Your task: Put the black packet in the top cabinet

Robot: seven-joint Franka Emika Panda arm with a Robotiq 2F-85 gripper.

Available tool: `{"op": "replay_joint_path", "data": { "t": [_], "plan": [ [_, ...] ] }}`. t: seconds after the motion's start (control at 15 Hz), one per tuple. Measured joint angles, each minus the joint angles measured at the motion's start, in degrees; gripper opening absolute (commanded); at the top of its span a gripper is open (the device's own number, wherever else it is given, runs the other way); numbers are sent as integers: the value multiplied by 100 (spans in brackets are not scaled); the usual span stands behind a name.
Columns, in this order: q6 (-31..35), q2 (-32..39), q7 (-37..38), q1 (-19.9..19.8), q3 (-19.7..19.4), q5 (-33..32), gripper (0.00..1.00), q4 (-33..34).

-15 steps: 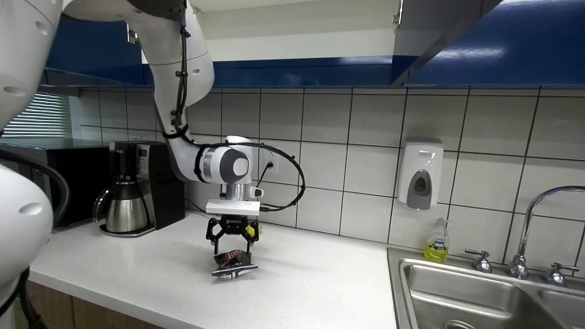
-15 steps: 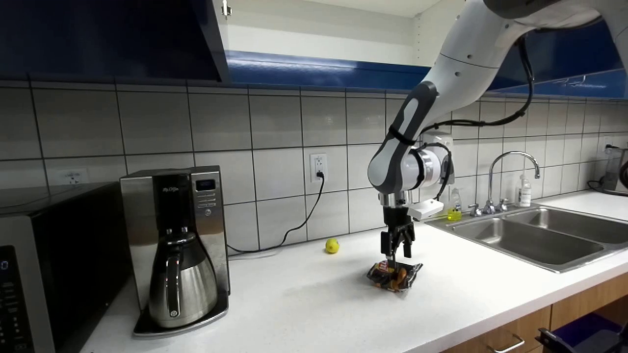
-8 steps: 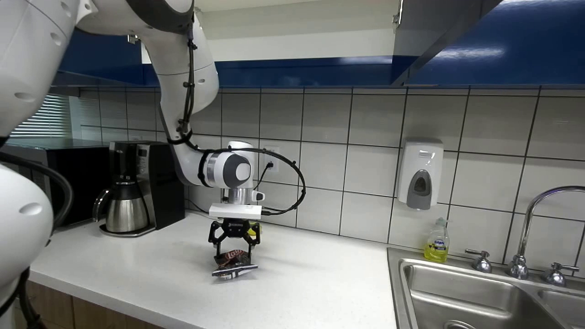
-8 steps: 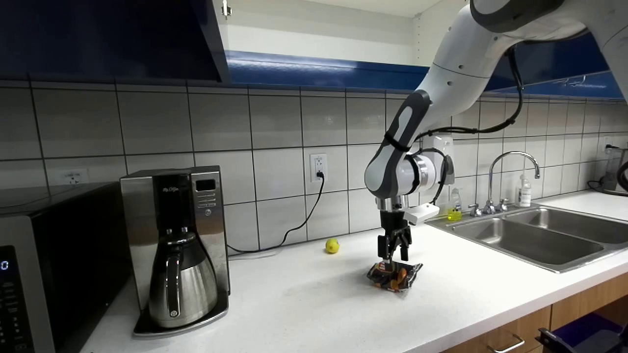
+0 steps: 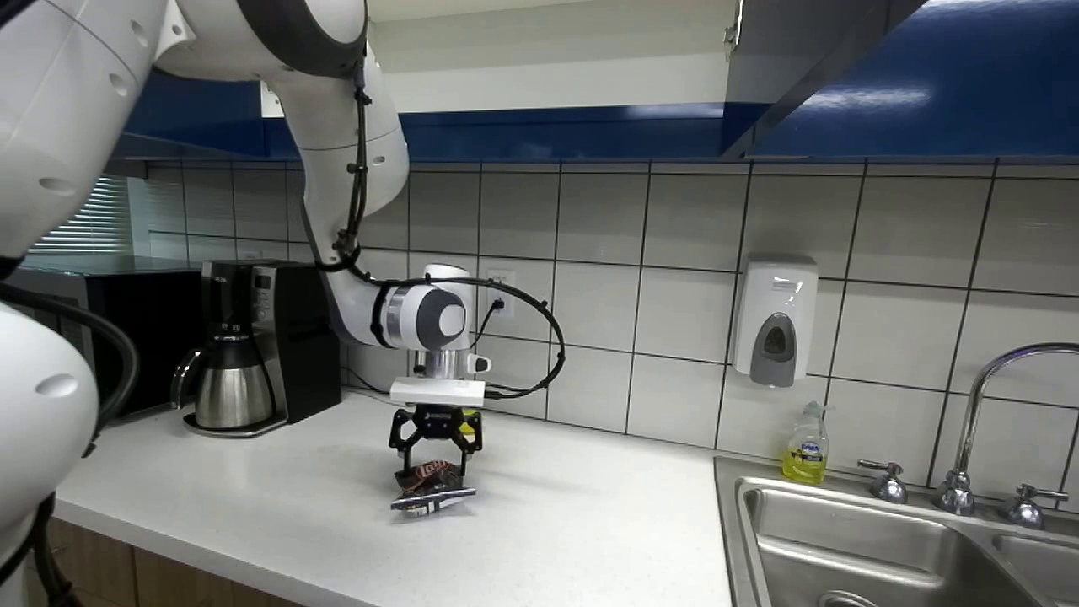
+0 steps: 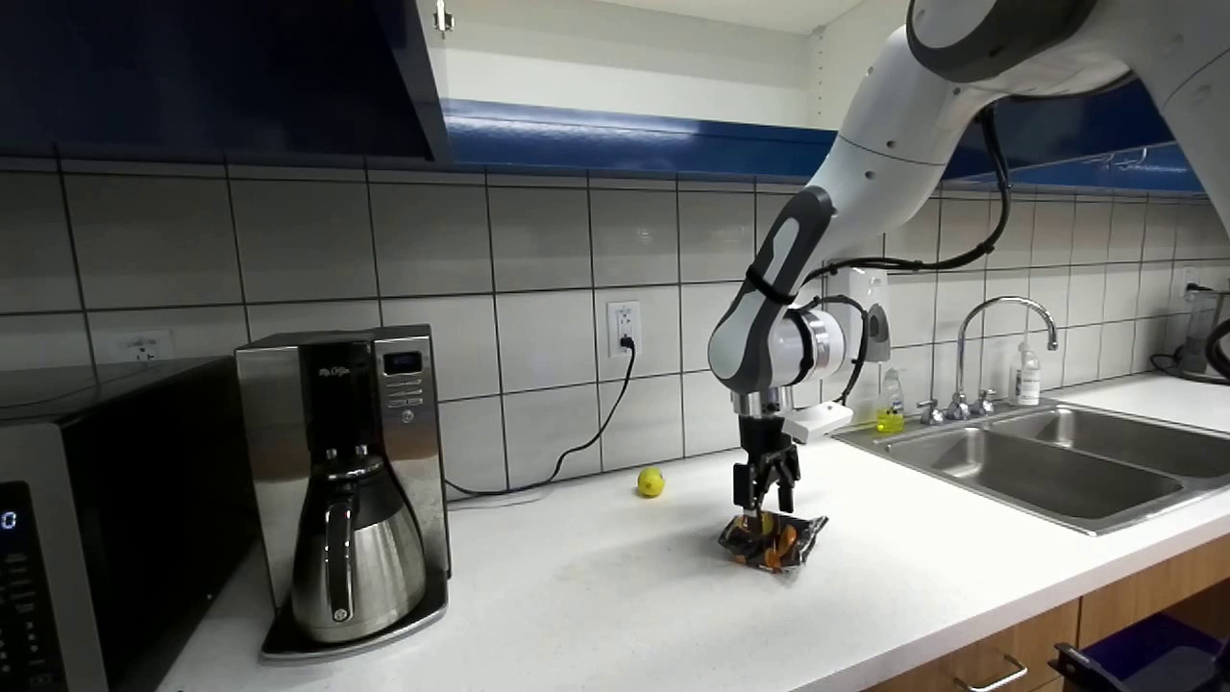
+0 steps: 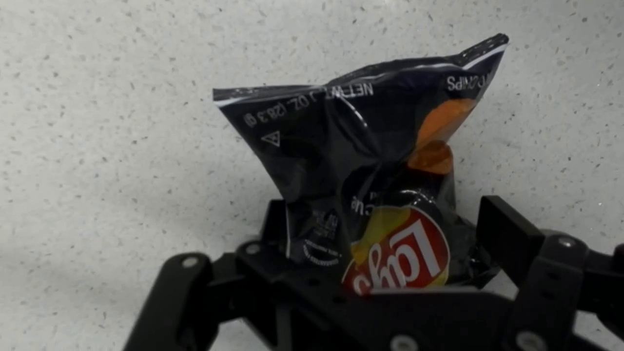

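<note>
The black packet is a dark crinkled Lay's chip bag lying on the white counter. It also shows in both exterior views. My gripper points down over the packet. Its fingers are spread open, one on each side of the bag's logo end, and the gripper body hides the lower part of the bag in the wrist view. The gripper also shows in both exterior views, with fingertips at bag height. The top cabinet stands open above with its white interior showing, also in an exterior view.
Open dark blue doors flank the cabinet opening. A coffee maker and a microwave stand on one side. A metal sink is on the other. A yellow ball lies near the tiled wall.
My gripper has moved down and slightly sideways, toward the coffee maker in one view, so its open fingers come lower around the packet. The packet has not visibly moved.
</note>
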Motion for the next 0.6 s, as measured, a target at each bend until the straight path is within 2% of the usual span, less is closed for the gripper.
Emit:
{"op": "replay_joint_path", "data": {
  "t": [0.13, 0.27, 0.6],
  "plan": [
    [-4, 44, 10, 0, 1, -3, 100, 56],
    [-12, 91, 17, 0, 1, -11, 74, 111],
    [-45, 172, 18, 0, 40, -20, 33, 209]
  ]
}}
